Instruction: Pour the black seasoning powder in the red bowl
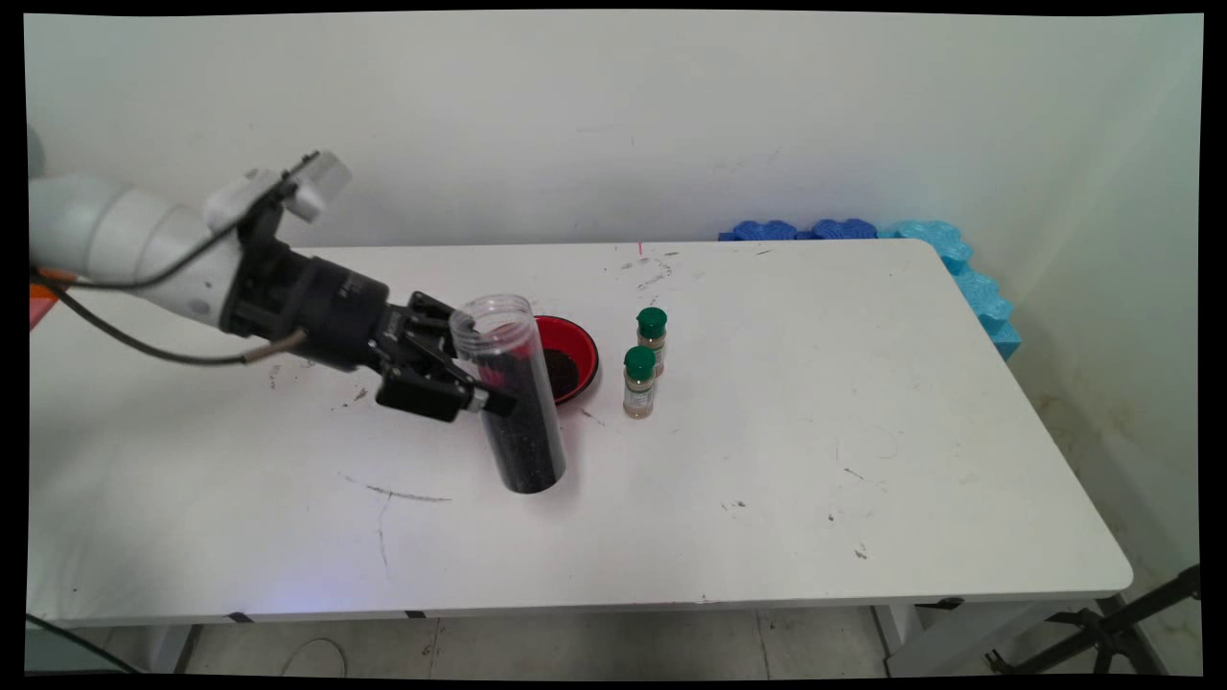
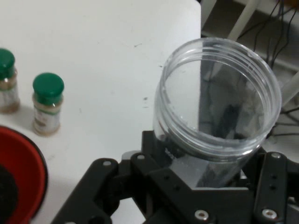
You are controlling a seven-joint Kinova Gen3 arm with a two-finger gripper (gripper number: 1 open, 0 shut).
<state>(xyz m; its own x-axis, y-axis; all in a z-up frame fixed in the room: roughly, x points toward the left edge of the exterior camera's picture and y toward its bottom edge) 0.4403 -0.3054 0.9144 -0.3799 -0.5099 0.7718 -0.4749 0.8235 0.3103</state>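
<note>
We see a tall clear plastic jar [image 1: 513, 402], lidless and part-filled with dark granules, tilted with its base held above the white table [image 1: 767, 479] just in front of a red bowl [image 1: 575, 350]; it looks rigid, smooth and likely slippery, bottom-heavy from the fill, so we'd judge mid-body or just under the threaded neck the sensible hold. The black gripper [image 1: 484, 388] is clamped across that jar's upper body. Right of the bowl stand two green-capped spice bottles [image 1: 645, 364], close together, and blue foam pieces [image 1: 959, 259] lie at the table's far right edge.
</note>
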